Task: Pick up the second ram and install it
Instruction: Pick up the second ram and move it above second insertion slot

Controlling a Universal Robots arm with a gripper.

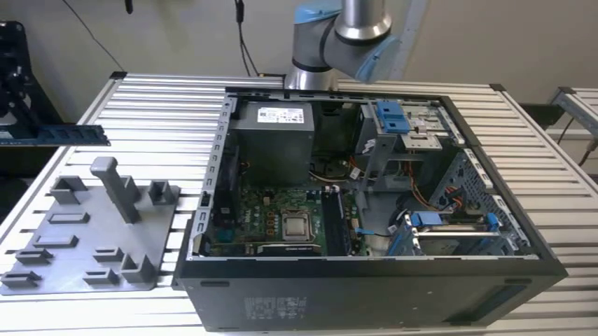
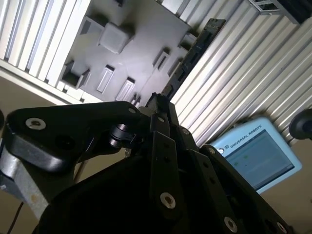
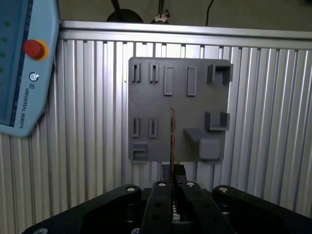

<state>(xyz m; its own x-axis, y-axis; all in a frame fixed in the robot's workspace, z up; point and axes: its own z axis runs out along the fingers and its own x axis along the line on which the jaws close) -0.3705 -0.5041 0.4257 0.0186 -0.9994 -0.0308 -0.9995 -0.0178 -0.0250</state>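
Note:
The second ram (image 1: 66, 134) is a long narrow dark board hanging level in the air at the exterior view's left, above the slatted table (image 1: 159, 98) and behind the grey holder plate (image 1: 84, 241). My gripper (image 1: 13, 126) is shut on the middle part of it at the picture's edge. In the first wrist view the second ram (image 3: 172, 134) shows edge-on, sticking out from my gripper (image 3: 172, 179) over the holder plate (image 3: 161, 92). In the second wrist view the second ram (image 2: 195, 53) runs out from the gripper (image 2: 158, 101).
The open computer case (image 1: 374, 280) lies on the table, with the motherboard (image 1: 252, 203), the square silver processor (image 1: 296, 225) and dark memory slots (image 1: 334, 220) beside it, and blue clips (image 1: 393, 115). A teach pendant (image 3: 19, 68) lies beside the holder plate.

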